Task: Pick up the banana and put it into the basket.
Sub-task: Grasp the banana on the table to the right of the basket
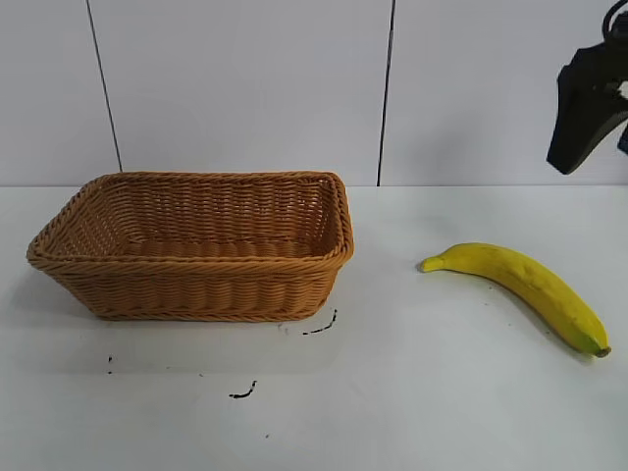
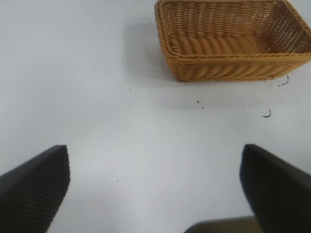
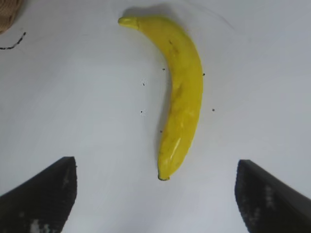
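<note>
Banana [image 1: 530, 283]: lies flat on the white surface [image 1: 392, 412], well to the right of the basket in the exterior view, apart from it. Its stem end points toward the basket and its dark tip points away, toward the surface's right edge. Nothing touches it.
Banana, from the right wrist: it [image 3: 182, 92] lies whole in view on bare surface, between the two finger lines and beyond them, curved, with a few dark flecks on its skin.
Basket [image 1: 196, 245]: stands upright on the left half of the surface, open side up, nothing visible inside. A few small dark marks lie on the surface just in front of it.
Basket, from the left wrist: it [image 2: 233, 43] stands well ahead of the left tool, off to one side.
Right tool [image 3: 155, 194]: stands wide open and holds nothing. Its dark fingers [image 3: 43, 194] are spread to either side, with the banana's dark tip near the gap between them, not touching. In the exterior view, part of the right arm [image 1: 589, 108] shows dark at the upper right corner, above the banana.
Left tool [image 2: 155, 189]: wide open and holding nothing, over bare surface, away from basket and banana.
Backdrop: pale wall panels [image 1: 245, 88] with dark seams behind the surface.
</note>
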